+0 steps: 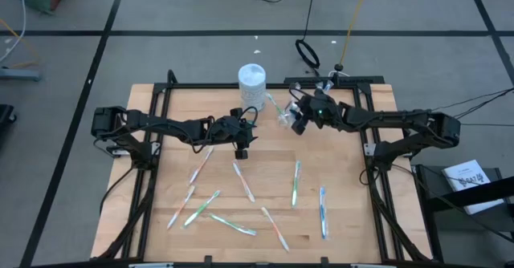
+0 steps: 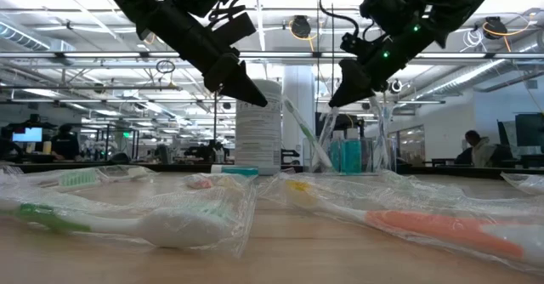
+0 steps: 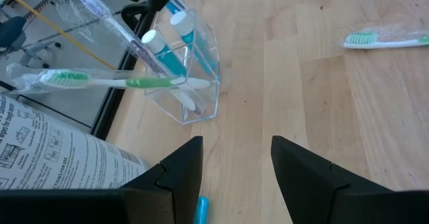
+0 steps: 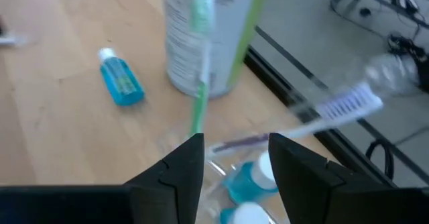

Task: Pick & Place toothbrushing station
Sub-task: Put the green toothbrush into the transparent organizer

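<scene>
Two black jointed arms, dark cables

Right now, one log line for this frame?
right gripper: open, over cup | cup: two brushes, blue tubes | left gripper: open, empty | brushes on table

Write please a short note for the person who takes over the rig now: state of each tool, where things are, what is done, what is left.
Left tool: open, empty, above mid-table.
Right tool: open, empty, just over the clear cup.
Clear cup: at the table's far edge beside the white canister; it holds two toothbrushes and two blue tubes.
One more blue tube lies on the table by the canister.
Left: about eight wrapped toothbrushes lie scattered on the near half.
</scene>
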Action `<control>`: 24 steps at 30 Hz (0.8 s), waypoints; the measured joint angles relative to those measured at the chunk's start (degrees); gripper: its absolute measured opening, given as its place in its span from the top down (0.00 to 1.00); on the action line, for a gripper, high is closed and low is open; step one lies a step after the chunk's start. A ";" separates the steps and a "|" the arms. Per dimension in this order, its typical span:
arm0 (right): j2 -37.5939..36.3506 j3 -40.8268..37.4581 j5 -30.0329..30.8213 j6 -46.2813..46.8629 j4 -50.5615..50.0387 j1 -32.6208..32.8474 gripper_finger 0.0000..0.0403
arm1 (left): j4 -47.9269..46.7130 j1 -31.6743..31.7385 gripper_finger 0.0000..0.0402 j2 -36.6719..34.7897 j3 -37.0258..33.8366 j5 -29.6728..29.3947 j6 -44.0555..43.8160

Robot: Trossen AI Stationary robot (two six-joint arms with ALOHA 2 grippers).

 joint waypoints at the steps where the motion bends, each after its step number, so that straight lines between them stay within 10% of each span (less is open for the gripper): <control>1: 0.00 0.00 -0.05 -0.84 0.35 0.61 0.61 | -0.09 0.01 0.54 0.00 0.00 -0.01 -0.23; 10: 0.00 0.00 -12.06 -3.89 2.64 6.34 0.61 | -2.27 0.00 0.54 0.02 0.00 0.00 -1.28; 18: 0.00 1.01 -12.25 0.24 7.65 14.66 0.60 | -2.27 0.01 0.54 0.02 0.00 -0.02 -1.07; 24: 0.02 5.28 -5.63 9.19 -10.94 21.89 0.62 | -2.09 0.01 0.54 0.02 0.00 0.00 -0.69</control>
